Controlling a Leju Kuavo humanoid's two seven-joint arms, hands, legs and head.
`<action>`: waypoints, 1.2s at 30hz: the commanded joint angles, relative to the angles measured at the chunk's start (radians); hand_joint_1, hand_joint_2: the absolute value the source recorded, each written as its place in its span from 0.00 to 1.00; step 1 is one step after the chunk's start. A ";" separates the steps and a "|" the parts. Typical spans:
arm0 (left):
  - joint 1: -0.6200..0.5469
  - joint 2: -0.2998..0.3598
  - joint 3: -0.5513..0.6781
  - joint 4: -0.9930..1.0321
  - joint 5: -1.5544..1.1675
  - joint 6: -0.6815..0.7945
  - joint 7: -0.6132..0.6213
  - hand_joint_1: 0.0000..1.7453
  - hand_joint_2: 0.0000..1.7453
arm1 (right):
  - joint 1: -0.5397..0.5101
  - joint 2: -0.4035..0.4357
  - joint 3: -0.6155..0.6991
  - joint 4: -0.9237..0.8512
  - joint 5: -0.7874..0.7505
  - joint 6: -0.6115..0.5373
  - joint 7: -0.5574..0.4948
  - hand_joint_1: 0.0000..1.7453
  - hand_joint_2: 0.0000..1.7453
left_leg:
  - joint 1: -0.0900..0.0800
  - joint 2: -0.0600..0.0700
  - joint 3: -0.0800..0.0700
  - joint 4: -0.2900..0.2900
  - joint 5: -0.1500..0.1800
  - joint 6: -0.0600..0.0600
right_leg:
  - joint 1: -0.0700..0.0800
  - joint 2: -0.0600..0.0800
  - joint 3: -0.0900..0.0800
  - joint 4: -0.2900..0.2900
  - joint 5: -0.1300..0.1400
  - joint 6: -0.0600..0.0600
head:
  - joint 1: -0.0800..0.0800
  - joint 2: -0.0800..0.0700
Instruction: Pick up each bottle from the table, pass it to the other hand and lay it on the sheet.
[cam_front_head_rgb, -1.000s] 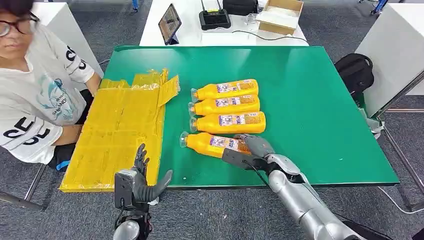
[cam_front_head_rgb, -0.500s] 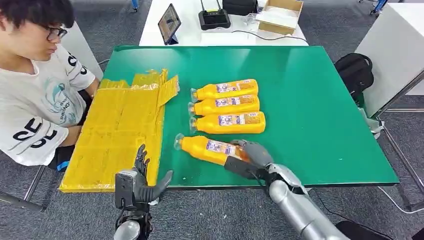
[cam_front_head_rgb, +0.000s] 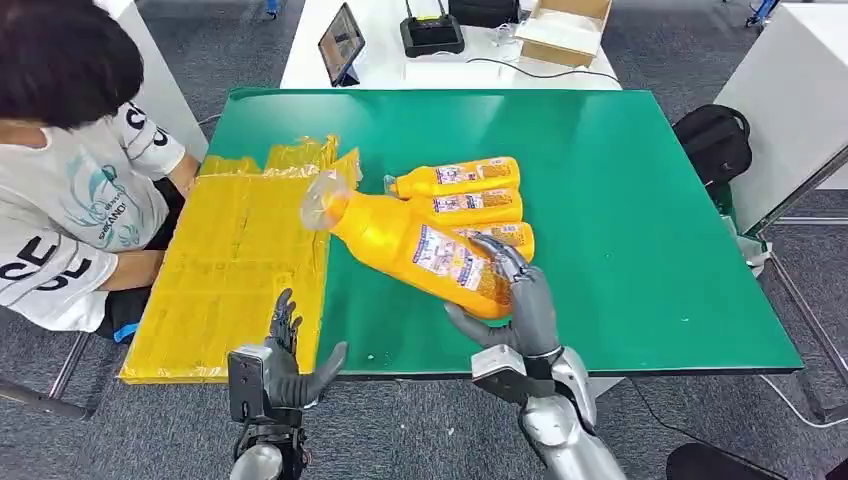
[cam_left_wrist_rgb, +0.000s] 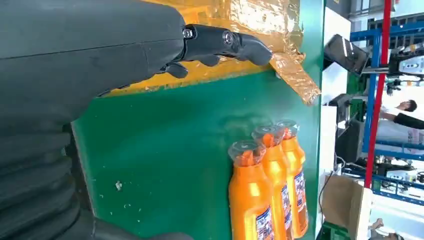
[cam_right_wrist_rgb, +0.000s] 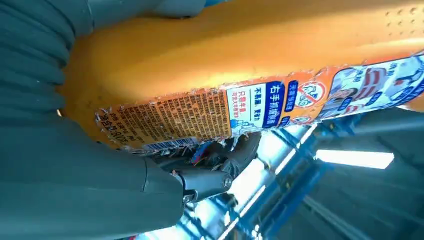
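Nearest, the left hand (cam_front_head_rgb: 285, 362) hung just off the counter's (cam_front_head_rgb: 640, 200) front edge, fingers spread wide and holding nothing, beside the near corner of the yellow sheet (cam_front_head_rgb: 230, 270). The right hand (cam_front_head_rgb: 520, 305) gripped the base of an orange bottle (cam_front_head_rgb: 410, 240), lifted clear of the counter and tilted, cap pointing toward the sheet. Behind it, three more bottles (cam_front_head_rgb: 465, 190) lay side by side on the green surface, caps facing the sheet; the raised bottle partly hid the nearest of them. To their right the green stretched bare to the far and right edges. A person (cam_front_head_rgb: 60, 170) sat at the sheet's outer side.

The left wrist view gave the three bottles' clear caps (cam_left_wrist_rgb: 247, 150) lined up, with bare green between them and the sheet's ragged edge (cam_left_wrist_rgb: 295, 75). The right wrist view showed the held bottle's printed label (cam_right_wrist_rgb: 260, 107) close up, dark fingers (cam_right_wrist_rgb: 235, 152) curled beneath it.
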 joint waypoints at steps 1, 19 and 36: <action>-0.028 0.010 -0.040 0.004 0.028 0.002 0.004 0.00 1.00 | 0.036 0.081 -0.102 -0.113 -0.038 -0.122 -0.094 1.00 1.00 | 0.000 0.000 0.001 0.000 0.000 0.001 | 0.000 -0.001 0.001 0.000 -0.001 -0.002 | 0.000 0.000; 0.023 0.049 -0.142 -0.230 0.247 -0.228 0.053 0.00 1.00 | 0.127 0.163 0.008 0.210 -0.167 0.113 -0.153 1.00 1.00 | 0.001 0.002 0.003 -0.002 -0.001 0.000 | 0.002 0.001 0.002 -0.002 0.000 -0.002 | 0.000 0.000; 0.021 0.046 -0.150 -0.232 0.262 -0.251 0.058 0.00 1.00 | 0.112 0.168 0.003 0.255 -0.226 0.111 -0.176 1.00 1.00 | 0.000 0.001 0.002 -0.002 -0.001 0.001 | 0.001 0.000 0.002 -0.001 -0.001 -0.003 | 0.000 0.000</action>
